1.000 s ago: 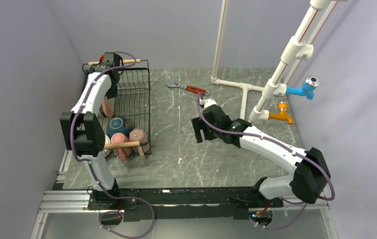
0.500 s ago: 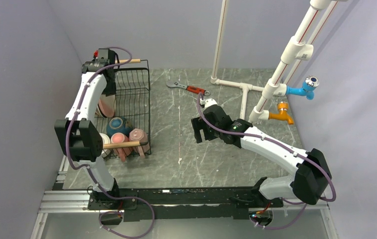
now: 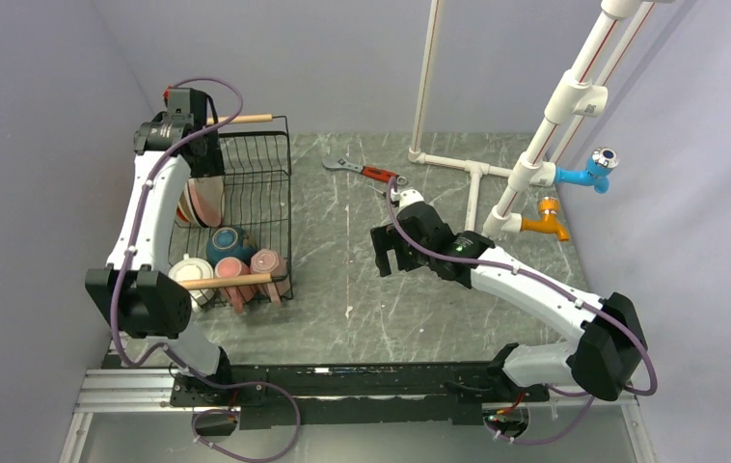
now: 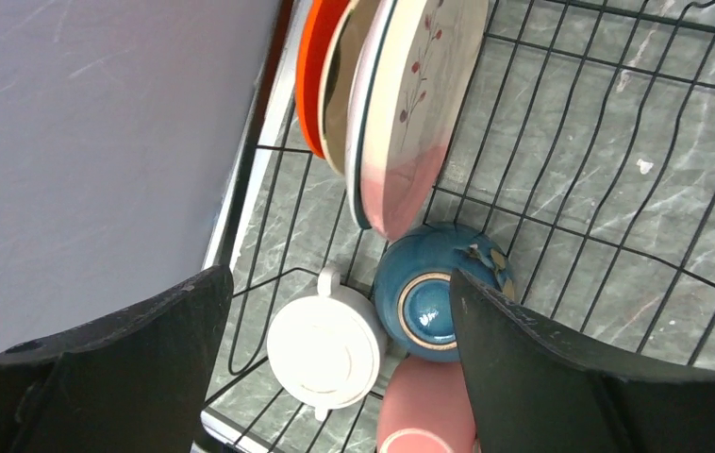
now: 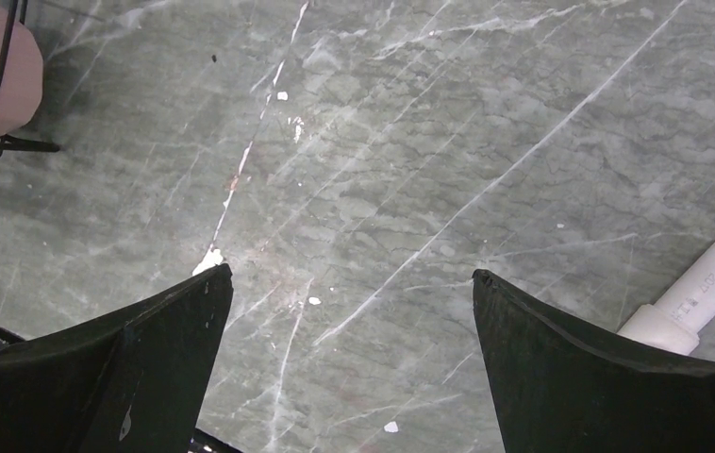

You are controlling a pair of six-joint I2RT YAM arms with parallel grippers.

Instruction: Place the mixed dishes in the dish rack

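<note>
Small dark print is running along the white pipe point(image 5: 703, 288) at the edge of the right wrist view, but it is too small to read with certainty. The larger plate point(image 4: 415, 90) is carrying a red sprig pattern on its pale face. The face is shading to pink at the bottom, and a teal line is running round the rim.

At least seven dishes are sitting inside the dish rack point(image 3: 263, 207). At least three plates are standing on edge against its left wall, the orange-red plate point(image 4: 311, 66) nearest the wall and the larger plate farthest from it. A cream plate is showing between them. At the near end one white mug point(image 4: 325, 347) is touching one dark teal bowl point(image 4: 434, 297), which is showing its foot ring upward. The first pink mug point(image 3: 233, 270) and the second pink mug point(image 3: 267, 261) are lying side by side under the near wooden handle point(image 3: 242, 281). The far wooden handle point(image 3: 246, 119) is making two.

One red-handled wrench point(image 3: 367, 172) is lying on the table point(image 3: 419, 318) beyond the right arm. One blue tap point(image 3: 588, 172) and one orange tap point(image 3: 547, 222) are sticking out of the pipe frame.

The left gripper point(image 4: 335, 278) is hanging above the rack's dishes with its fingers spread wide, gripping nothing. The right gripper point(image 5: 349, 274) is hanging over the grey table to the right of the rack, its fingers also wide apart and empty
</note>
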